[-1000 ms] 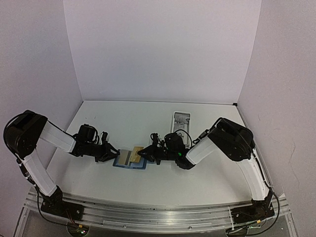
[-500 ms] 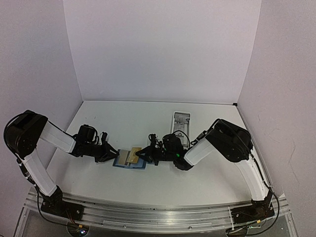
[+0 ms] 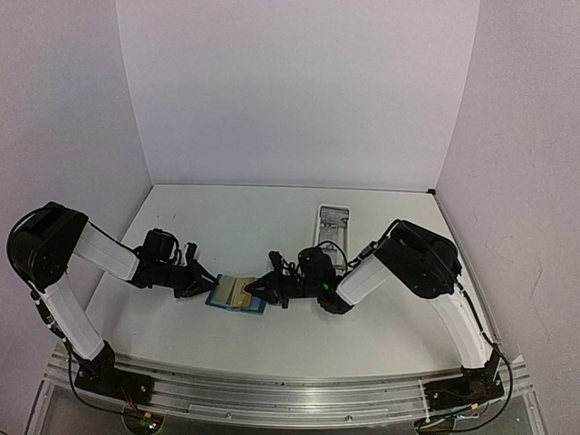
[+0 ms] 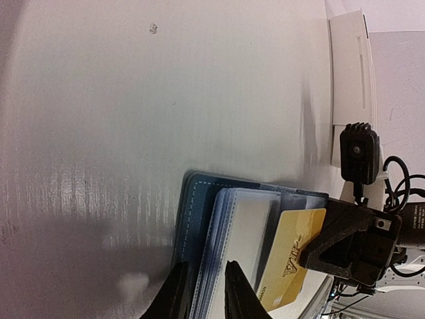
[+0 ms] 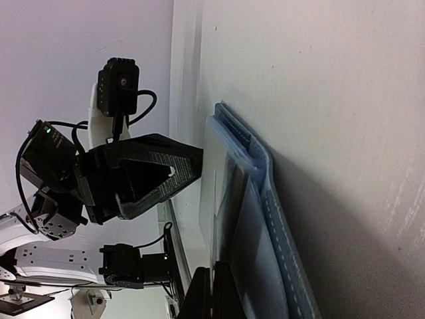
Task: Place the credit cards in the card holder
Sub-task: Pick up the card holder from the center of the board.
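The blue card holder (image 3: 234, 296) lies open on the table, its clear sleeves fanned up (image 4: 229, 226). My left gripper (image 4: 202, 296) is part open around its left cover and sleeve stack (image 3: 201, 286). A gold credit card (image 4: 292, 256) lies slanted over the holder's right half. My right gripper (image 3: 260, 288) is shut on that card's right edge; in the right wrist view the card shows edge-on between the fingertips (image 5: 212, 292). A pale whitish card face (image 4: 246, 229) shows through the top sleeve. The holder's blue stitched cover (image 5: 275, 219) rests on the table.
A long narrow white tray (image 3: 333, 220) stands behind the right arm, seen at the top right (image 4: 350, 73) in the left wrist view. The booth's white walls close in on three sides. Both arms meet low over the table's near middle.
My right gripper has moved left with the gold card, further over the holder. My left gripper has closed slightly on the holder's left side and stayed in place.
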Motion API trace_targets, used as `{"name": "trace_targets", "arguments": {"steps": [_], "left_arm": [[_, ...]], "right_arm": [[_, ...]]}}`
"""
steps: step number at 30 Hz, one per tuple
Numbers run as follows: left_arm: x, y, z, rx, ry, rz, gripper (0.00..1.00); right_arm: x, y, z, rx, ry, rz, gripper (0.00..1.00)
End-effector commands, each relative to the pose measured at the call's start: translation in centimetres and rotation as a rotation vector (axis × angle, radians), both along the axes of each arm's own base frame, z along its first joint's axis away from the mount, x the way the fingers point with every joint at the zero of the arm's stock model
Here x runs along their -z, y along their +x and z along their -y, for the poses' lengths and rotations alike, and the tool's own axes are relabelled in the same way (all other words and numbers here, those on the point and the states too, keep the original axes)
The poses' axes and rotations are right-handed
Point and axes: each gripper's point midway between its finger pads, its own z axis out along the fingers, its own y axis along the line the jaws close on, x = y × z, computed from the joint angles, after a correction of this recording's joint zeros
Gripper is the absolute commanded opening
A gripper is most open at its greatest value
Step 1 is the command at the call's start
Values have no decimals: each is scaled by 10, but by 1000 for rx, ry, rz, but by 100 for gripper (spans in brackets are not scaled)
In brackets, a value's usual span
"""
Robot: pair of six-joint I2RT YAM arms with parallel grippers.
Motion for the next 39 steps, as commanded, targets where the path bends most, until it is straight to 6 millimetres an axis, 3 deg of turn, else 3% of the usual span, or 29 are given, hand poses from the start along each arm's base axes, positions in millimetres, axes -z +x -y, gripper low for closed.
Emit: {"name": "trace_targets", "arguments": {"steps": [1,5,11,19,20,21,25,30,32,36,39], "left_arm": [[44,-30,-21,-41,112,-159,20],[45,-31,-17,-30,92,-160,18],[43,-32,-10,-14,67,-155,16],[32,-23,-5,20,76,-112,17],[21,-17,-2,62,87,-66,23],[16,-13,-3,88,114,-41,37],[22,-19,-22,91,226,-141,69],[12,-14,-22,73,239,-168,69],[4,-6,-26,87,288,-140,69],[-20,6,-26,106,315,-83,71],[-25,7,-29,105,337,-78,76]], "right_arm": [[22,-14,-7,-44,-17,-86,0],[32,-8,2,31,-44,-131,0],[27,15,-4,134,-24,-131,0],[12,2,9,101,-44,-73,0],[-1,-2,6,61,-29,-36,0],[-7,-2,5,46,-27,-9,0],[-21,4,1,3,-94,76,0],[-40,18,0,6,-205,164,0],[-36,18,4,18,-241,147,0],[-4,14,8,18,-289,75,0],[19,11,12,17,-321,36,0]]}}
